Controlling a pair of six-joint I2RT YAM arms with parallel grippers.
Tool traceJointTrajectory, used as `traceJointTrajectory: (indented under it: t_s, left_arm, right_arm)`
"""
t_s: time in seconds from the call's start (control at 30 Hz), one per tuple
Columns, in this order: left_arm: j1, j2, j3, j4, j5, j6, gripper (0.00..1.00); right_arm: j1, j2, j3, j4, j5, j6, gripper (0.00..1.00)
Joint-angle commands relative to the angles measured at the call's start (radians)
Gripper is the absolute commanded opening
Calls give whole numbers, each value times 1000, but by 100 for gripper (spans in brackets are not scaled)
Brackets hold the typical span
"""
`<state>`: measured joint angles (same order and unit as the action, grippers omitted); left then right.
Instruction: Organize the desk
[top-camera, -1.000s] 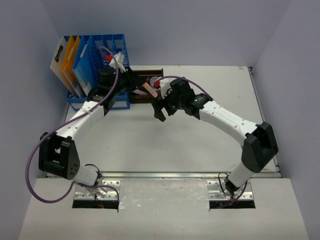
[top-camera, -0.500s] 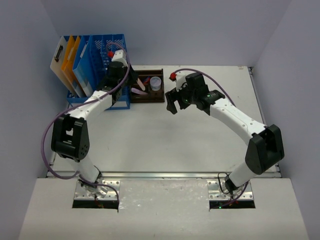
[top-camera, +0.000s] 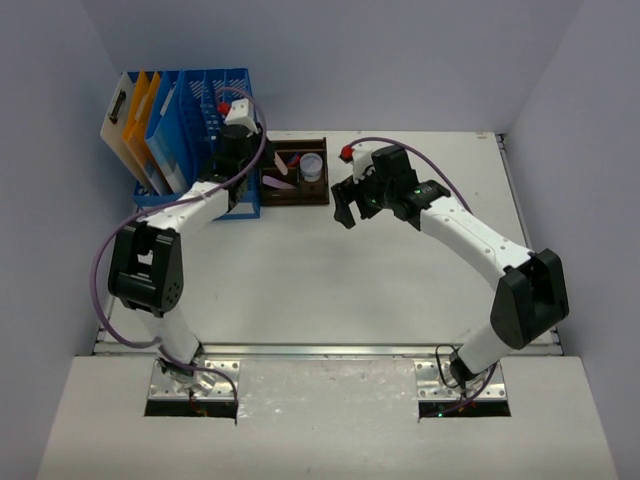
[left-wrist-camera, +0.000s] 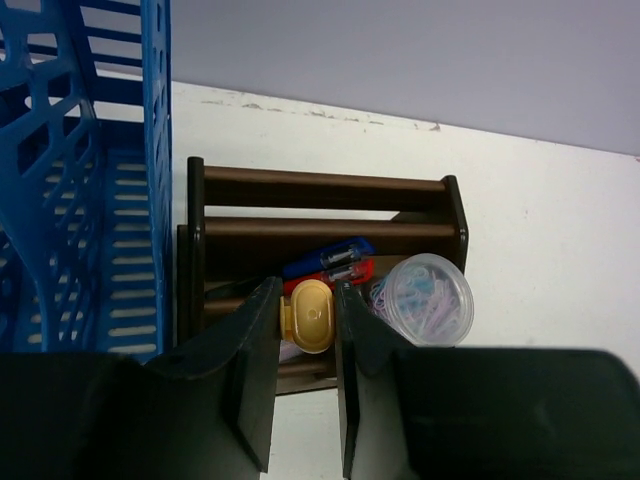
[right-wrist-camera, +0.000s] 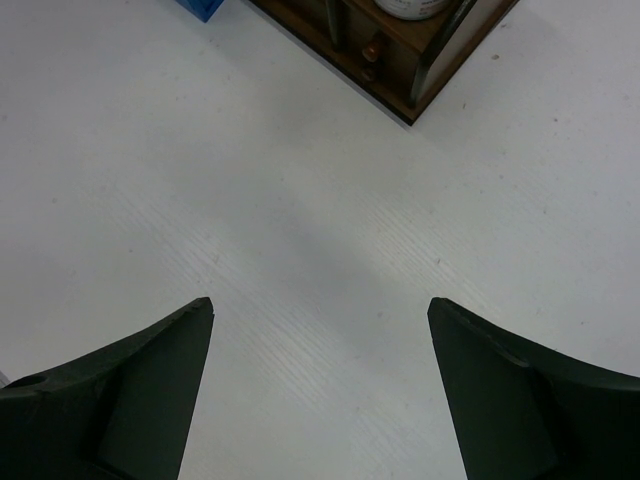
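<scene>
The off-white desk (top-camera: 300, 290) carries a dark wooden tray (top-camera: 300, 197) at its back left. My left gripper (left-wrist-camera: 308, 287) hangs above the tray's (left-wrist-camera: 320, 182) back left edge, shut on a long, slim orange-yellow stick clamped between both fingers. Below it in the tray lie a blue item (left-wrist-camera: 325, 257), a red item (left-wrist-camera: 345, 272) and a clear tub of coloured paper clips (left-wrist-camera: 425, 300). My right gripper (top-camera: 345, 205) hovers over bare desk just right of the tray, open, with nothing between its fingers (right-wrist-camera: 160, 380).
A blue mesh file rack (top-camera: 200, 90) with folders stands left of the tray, close beside my left wrist; its wall (left-wrist-camera: 80, 200) fills the left of the left wrist view. A metal rail (top-camera: 320, 350) runs along the near edge.
The right gripper has drawn back to the right, away from the tray. The left arm has folded up, bringing its wrist over the rack's edge; little has moved in the last half second.
</scene>
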<state>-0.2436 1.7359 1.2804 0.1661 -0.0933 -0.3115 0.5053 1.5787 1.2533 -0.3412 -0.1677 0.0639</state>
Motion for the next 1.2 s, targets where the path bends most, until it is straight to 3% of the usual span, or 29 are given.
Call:
traceJointTrajectory:
  t_s: [0.0,0.43,0.87,1.17]
  left_arm:
    - [-19,25,-4,124,6,17,0]
    - [-29,68,-42,165,7,23,0]
    - [-43,125,-90,325,53,-3,0]
    - [-59,165,-107,355,0,40,0]
  right_arm:
    - [-5,0,11,25,-9,-7,88]
    - [-8,21,24,24,-7,-13,87]
    - [-11,29,17,27,-16,-7,87]
    - [-11,29,18,27,-19,-15,87]
